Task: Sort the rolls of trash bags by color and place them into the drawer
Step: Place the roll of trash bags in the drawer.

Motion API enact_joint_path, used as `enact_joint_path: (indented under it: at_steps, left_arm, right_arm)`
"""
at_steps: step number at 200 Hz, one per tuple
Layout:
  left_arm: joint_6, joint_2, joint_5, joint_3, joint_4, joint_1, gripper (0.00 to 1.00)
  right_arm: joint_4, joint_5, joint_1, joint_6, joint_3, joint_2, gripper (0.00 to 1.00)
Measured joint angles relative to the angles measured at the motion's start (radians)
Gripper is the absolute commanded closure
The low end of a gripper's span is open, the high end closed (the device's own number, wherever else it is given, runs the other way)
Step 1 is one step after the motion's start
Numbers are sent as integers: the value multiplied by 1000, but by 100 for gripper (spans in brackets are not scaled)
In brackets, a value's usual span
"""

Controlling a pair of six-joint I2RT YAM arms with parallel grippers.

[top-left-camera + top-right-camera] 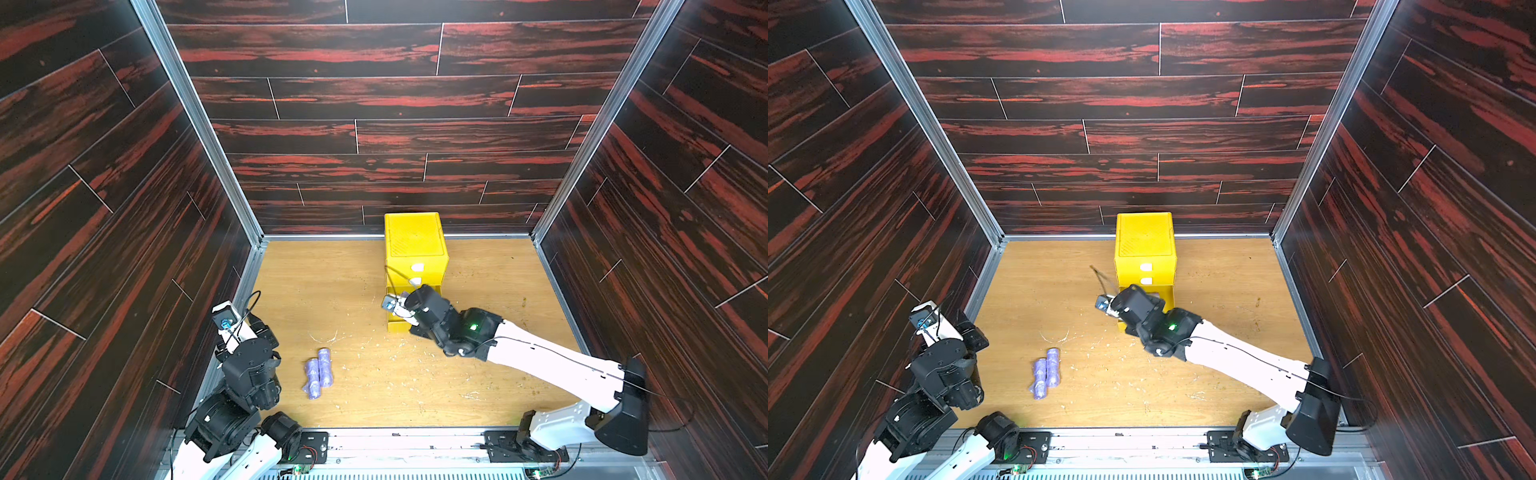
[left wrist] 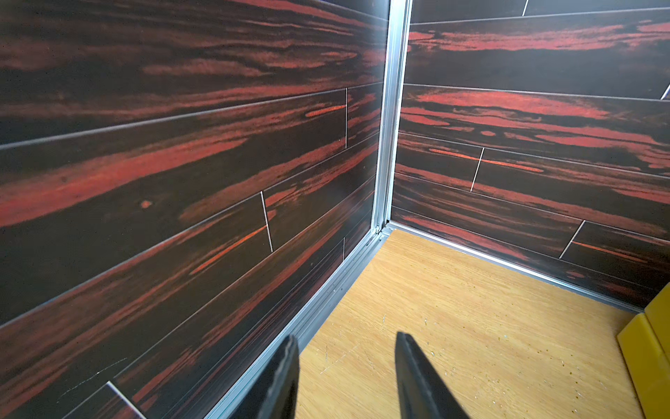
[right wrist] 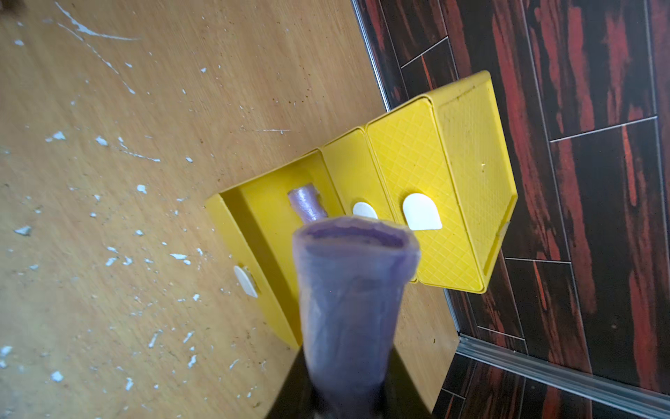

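- Sorting nears its close: the right arm (image 1: 540, 361) reaches across the bench (image 1: 478, 374) to the yellow cabinet (image 1: 415, 245), which stands against the back wall in both top views.
- The right jaws are closed on a lilac roll (image 3: 351, 308), gripped near one end. Its free end points toward the cabinet's pulled-out bottom drawer (image 3: 270, 210).
- The wrist view shows the held roll close to that drawer and not yet inside it. In the top views the wrist hides the roll.
- One stowed lilac roll (image 3: 306, 205) already lies in the open drawer. Any others there would be hidden behind the held one.
- Two lilac rolls (image 1: 318, 374) lie side by side and touching on the bench, well apart from the cabinet and nearer the left arm (image 1: 249, 365).
- The left arm is folded back by the side wall (image 2: 181, 181). The left jaws stand partly apart with nothing between them, aimed at bare bench.
- No pink or green roll is in view. The upper two drawers (image 3: 409, 174) are shut, so their contents cannot be told, though those colours are probably already put away.
- Judged from this, what is left is dropping the held roll, fetching the pair from the bench, and pushing the bottom drawer shut.
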Motion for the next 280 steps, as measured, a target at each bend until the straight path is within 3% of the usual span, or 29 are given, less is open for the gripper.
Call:
enact_joint_path:
  at_steps: [38, 88, 183, 280]
  left_arm:
    - [0, -5, 3, 0, 0, 0, 53]
    - [0, -13, 3, 0, 0, 0, 53]
    - [1, -14, 10, 0, 0, 1, 53]
    - [10, -29, 11, -2, 0, 2, 53]
  right_arm:
    - [44, -179, -102, -147, -16, -17, 82]
    - [95, -332, -202, -266, -53, 103, 82]
    - [305, -360, -288, -439, -136, 305, 81]
    - [346, -375, -318, -462, -80, 450, 75]
